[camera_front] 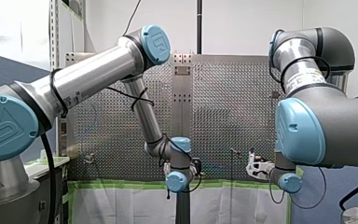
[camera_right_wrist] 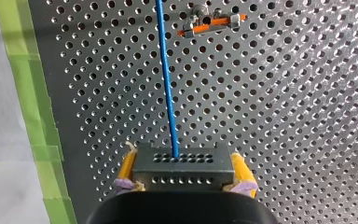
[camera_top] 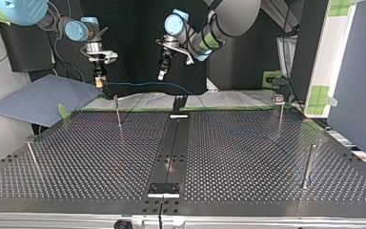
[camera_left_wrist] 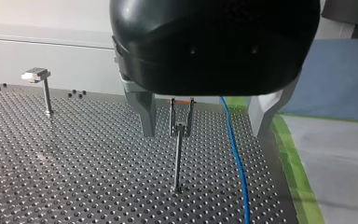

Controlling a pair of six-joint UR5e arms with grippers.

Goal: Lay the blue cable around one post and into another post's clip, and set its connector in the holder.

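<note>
While clenching the dark connector [camera_right_wrist: 182, 170] between its yellow pads [camera_right_wrist: 127, 168], my right gripper [camera_right_wrist: 182, 158] is hovering over the perforated table [camera_right_wrist: 284, 116], with the clip post [camera_right_wrist: 212, 23] ahead of it. The blue cable [camera_right_wrist: 167, 79] is running straight out of the connector and passing just beside the clip post, not sitting in its orange-topped clip. My left gripper [camera_left_wrist: 203, 133] is hanging released, its metal fingers [camera_left_wrist: 144, 114] spread wide, and the clip post is showing between them, ahead of the gripper. The cable is passing between the clip post and one finger, apart from both. Green tape [camera_left_wrist: 293, 177] is edging the table on the cable's side of the clip post. Farther off, well apart from the clip post, a flat-headed post [camera_left_wrist: 37, 74] is standing on the table.
</note>
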